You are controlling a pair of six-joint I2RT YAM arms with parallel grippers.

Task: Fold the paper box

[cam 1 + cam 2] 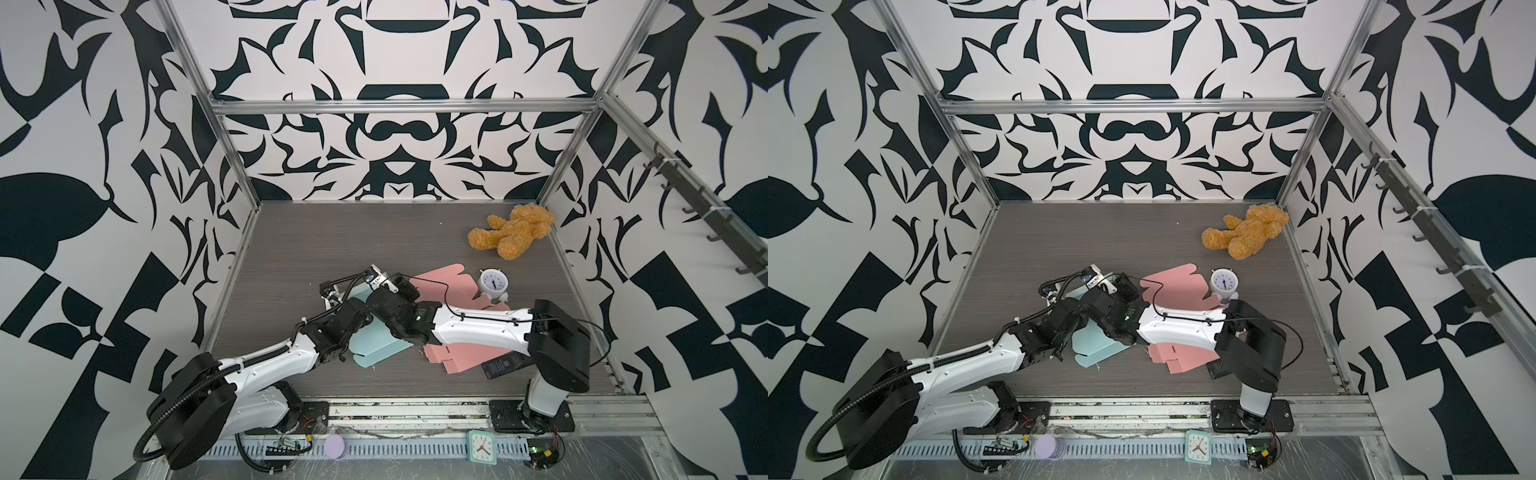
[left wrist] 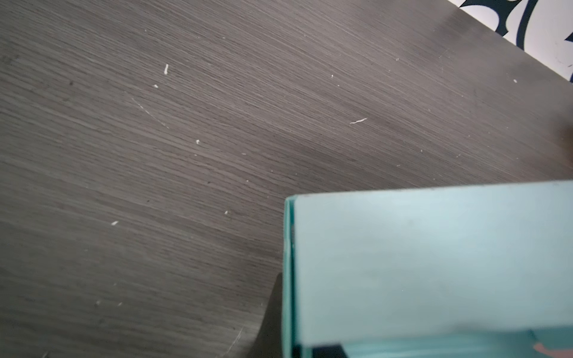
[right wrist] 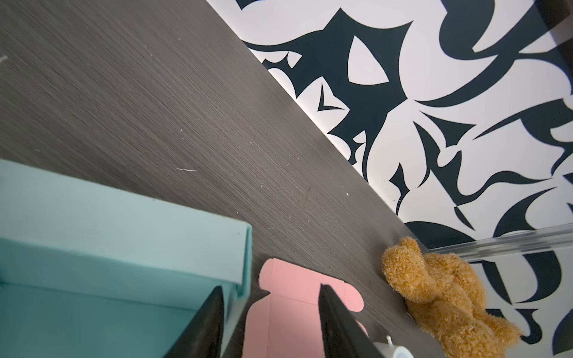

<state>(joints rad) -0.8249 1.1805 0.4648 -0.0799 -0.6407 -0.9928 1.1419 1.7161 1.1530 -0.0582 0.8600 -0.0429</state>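
Got the left fingers pinched together on a standing side wall of the teal box, one dark tip inside that wall and one outside, going by the left wrist view. No luck spotting those tips from above, buried under the wrist. Got the right fingers spread apart, up above the same box near its corner, well clear of the card: one tip on the box side, the other hanging over a flat pink cardboard sheet. No squeeze on anything there.

Spotted the teal box toward the front middle of the dark wood-grain surface, tucked under both wrists in both top views, walls up at the far end, near end lying flat with flaps unfolded. Just right of it, that pink cardboard sheet, partly under the right forearm. Nearer the front edge, a pile of pink sheets under the same arm, with a black remote control just beside. Right at the pink cardboard sheet's right edge, a white alarm clock, upright. Way off in the far right corner, a teddy bear flopped down, well apart from everything else. Off the surface, down on the front rail: a small square clock and a purple disc.
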